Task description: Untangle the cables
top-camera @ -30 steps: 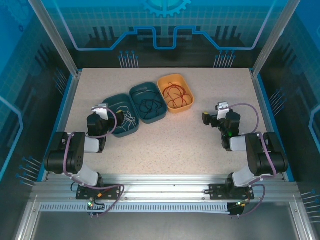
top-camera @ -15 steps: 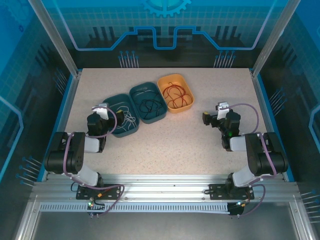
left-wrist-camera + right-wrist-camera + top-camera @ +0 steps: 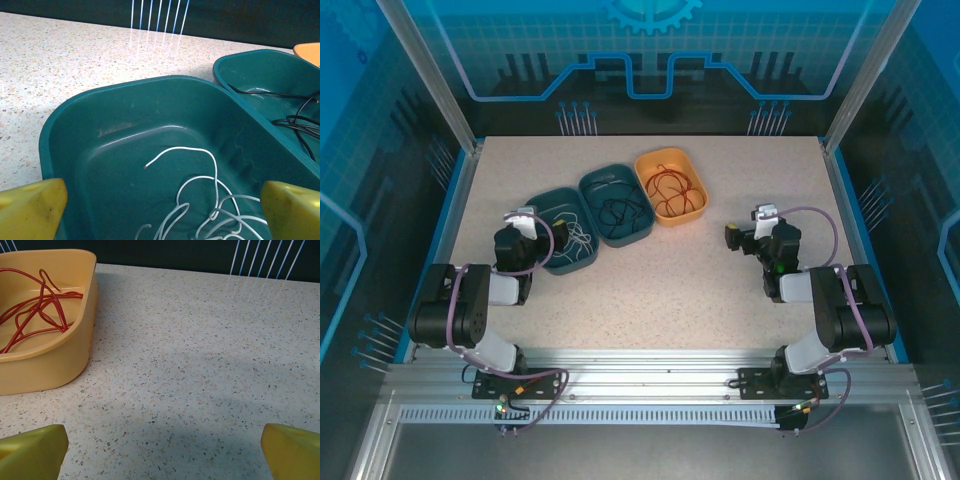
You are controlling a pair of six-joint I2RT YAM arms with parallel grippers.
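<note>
The cables lie apart, one per tray. A whitish cable (image 3: 578, 238) (image 3: 215, 175) is loosely coiled in the left teal tray (image 3: 582, 268) (image 3: 125, 145). A black cable (image 3: 618, 212) (image 3: 295, 122) sits in the middle teal tray (image 3: 638, 240) (image 3: 260, 70). A red cable (image 3: 670, 185) (image 3: 35, 310) fills the orange tray (image 3: 695, 212) (image 3: 45, 365). My left gripper (image 3: 518, 224) (image 3: 165, 212) is open at the left tray's near edge, its yellow fingers (image 3: 30, 210) astride the white coil without touching it. My right gripper (image 3: 741, 237) (image 3: 165, 452) is open over bare table, right of the orange tray.
The three trays stand side by side at the table's middle-left. The speckled tabletop (image 3: 720, 290) is bare to the right and front of them. Blue raised edges (image 3: 847, 200) and metal posts bound the table.
</note>
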